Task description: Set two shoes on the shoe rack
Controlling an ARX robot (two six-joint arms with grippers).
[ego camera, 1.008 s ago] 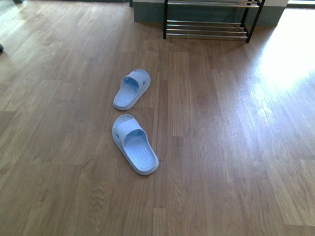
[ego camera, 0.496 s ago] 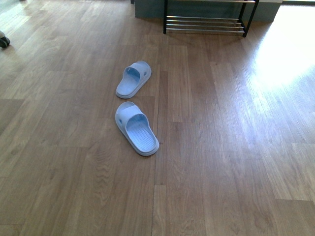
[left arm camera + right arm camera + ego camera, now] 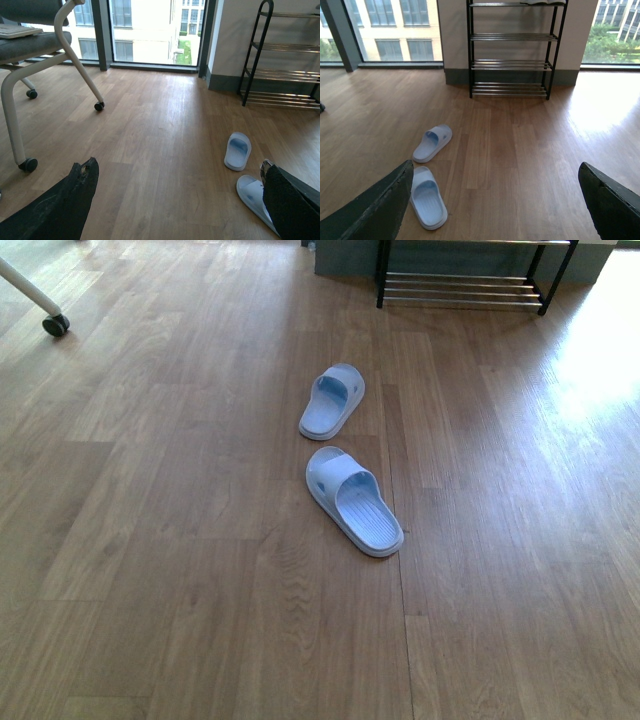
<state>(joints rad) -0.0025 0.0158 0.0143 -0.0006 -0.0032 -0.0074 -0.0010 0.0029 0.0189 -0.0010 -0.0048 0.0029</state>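
Observation:
Two pale blue slide sandals lie on the wood floor. The near shoe [image 3: 354,501] [image 3: 427,204] [image 3: 252,197] lies heel toward me; the far shoe [image 3: 332,401] [image 3: 432,143] [image 3: 237,150] lies just beyond it. The shoe rack [image 3: 462,285] [image 3: 511,47] [image 3: 282,60], with black side frames and silver bars, stands against the far wall. My left gripper [image 3: 177,172] is open above bare floor, the near shoe beside one finger. My right gripper [image 3: 495,175] is open too, with the near shoe next to one finger. Neither gripper shows in the front view.
A chair with white legs on castors [image 3: 30,87] stands at the left; one castor [image 3: 55,325] shows in the front view. Tall windows [image 3: 145,30] run along the back wall. Bright sunlight falls on the floor [image 3: 600,370] at the right.
The front view has swung left: shoes and rack have shifted right in the picture, and the chair's leg and castor have come into sight. The shoes themselves lie as before.

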